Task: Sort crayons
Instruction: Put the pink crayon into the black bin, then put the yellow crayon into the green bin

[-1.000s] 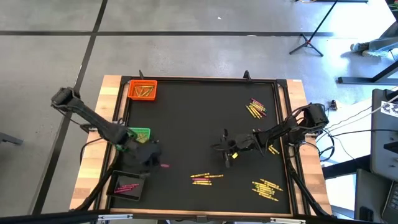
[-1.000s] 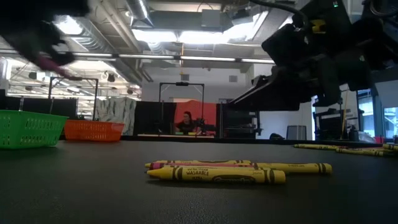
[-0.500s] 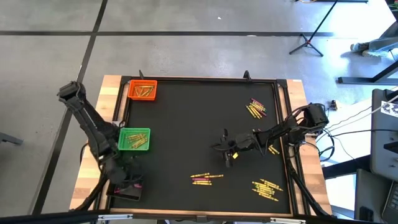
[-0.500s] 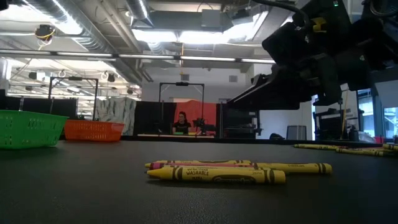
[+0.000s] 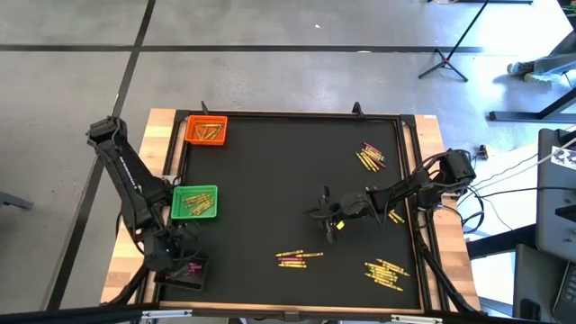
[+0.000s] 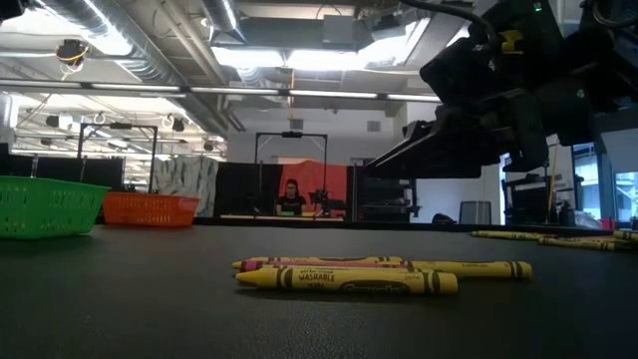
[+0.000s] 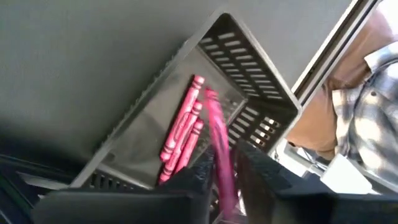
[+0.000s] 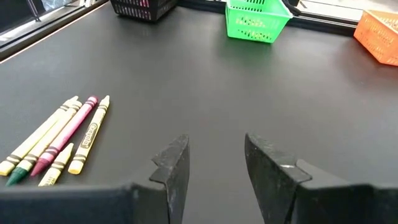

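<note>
The left gripper (image 7: 224,177) pinches one slim pink wax crayon (image 7: 219,149), which points lengthwise down into the black slotted plastic tray (image 7: 249,68), over three pink crayons (image 7: 180,127) lying parallel inside. The right gripper (image 8: 214,165) hovers open mid-table.

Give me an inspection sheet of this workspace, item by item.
Surface: black mat on a wooden table.
Job's things: loose crayon groups; black tray holds pink crayons; green tray and orange tray hold crayons too.
Clutter: nothing seen.
Grippers: left gripper over the black tray, a pink crayon between its fingers; right gripper open, empty, over mid-mat.
Cables: bundle off the table's right edge.
Surroundings: stand on the floor; a person far behind; a plaid sleeve beside the table.
</note>
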### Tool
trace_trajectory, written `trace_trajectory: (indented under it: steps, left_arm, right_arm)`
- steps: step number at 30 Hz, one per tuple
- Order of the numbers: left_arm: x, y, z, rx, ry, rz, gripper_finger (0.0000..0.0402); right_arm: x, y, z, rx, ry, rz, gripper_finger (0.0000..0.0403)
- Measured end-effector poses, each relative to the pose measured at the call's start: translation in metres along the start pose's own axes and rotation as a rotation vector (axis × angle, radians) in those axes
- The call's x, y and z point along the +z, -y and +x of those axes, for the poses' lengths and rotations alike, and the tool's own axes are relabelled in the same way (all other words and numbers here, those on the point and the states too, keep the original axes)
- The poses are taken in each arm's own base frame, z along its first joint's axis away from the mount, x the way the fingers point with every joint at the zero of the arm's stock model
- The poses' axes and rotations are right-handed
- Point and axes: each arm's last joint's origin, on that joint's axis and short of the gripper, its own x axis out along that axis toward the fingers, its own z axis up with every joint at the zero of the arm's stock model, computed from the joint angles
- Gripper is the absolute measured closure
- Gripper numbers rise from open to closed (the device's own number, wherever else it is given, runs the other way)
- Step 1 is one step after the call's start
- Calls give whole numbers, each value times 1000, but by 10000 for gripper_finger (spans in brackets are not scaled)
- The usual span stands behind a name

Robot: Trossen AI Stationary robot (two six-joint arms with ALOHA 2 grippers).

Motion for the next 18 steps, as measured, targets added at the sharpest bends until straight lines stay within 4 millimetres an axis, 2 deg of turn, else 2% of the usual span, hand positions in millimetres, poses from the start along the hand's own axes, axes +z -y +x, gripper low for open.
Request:
trace_trajectory:
  steps: [4, 8, 14, 18]
  left_arm:
    - [0, 2, -3, -37, -5, 40, 311]
    - [5, 4, -11, -98, 27, 48, 301]
    - [24, 18, -23, -236, 422, 270, 300]
    - [43, 25, -22, -166, 657, 421, 299]
  right_arm:
    - [-2, 0, 0, 2, -18, -1, 251]
    - [-3, 0, 0, 2, -26, -1, 251]
    - [-2, -1, 0, 9, -26, 28, 251]
    - [-2, -2, 0, 60, -18, 30, 251]
